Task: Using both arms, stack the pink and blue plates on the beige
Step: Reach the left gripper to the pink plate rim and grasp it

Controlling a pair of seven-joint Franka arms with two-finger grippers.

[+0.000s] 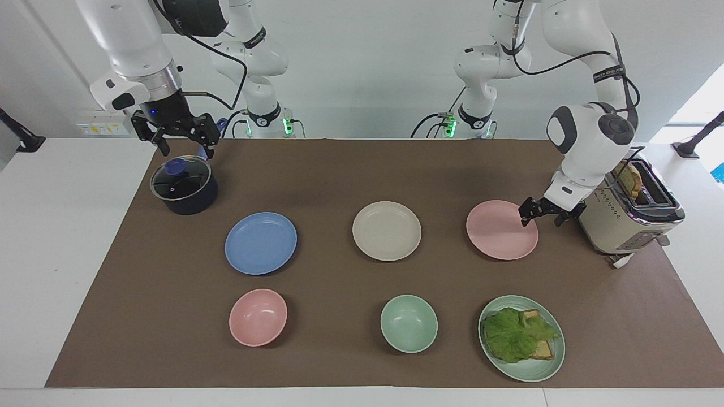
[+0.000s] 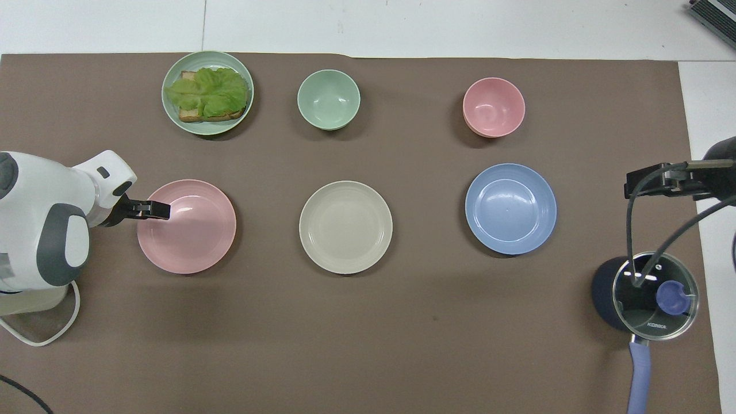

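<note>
Two claws, both mine, both spread wide and holding nothing. My right gripper (image 1: 180,142) is hanging near the lidded pot (image 1: 184,187) at the right arm's end of the table, waiting its turn. My left gripper (image 1: 546,213) is hovering low at the rim of the pink plate (image 1: 501,229), on the edge that faces the toaster (image 1: 625,210); I am judging that angle suits a pinch on the raised lip, since a shallow plate offers no other hold. Whether a fingertip is touching the rim, I cannot tell.

Three plates are lying in one row across the brown mat (image 1: 362,169): pink toward the left arm's end, the beige plate (image 1: 387,230) in the middle, the blue plate (image 1: 261,243) toward the right arm's end. Beige in the centre is putting each coloured plate within its own arm's reach. Nothing is stacked yet.

Farther from me, a pink bowl (image 1: 258,317), a green bowl (image 1: 409,323) and a green plate (image 1: 543,367) carrying toast and lettuce are sitting apart from the job.
</note>
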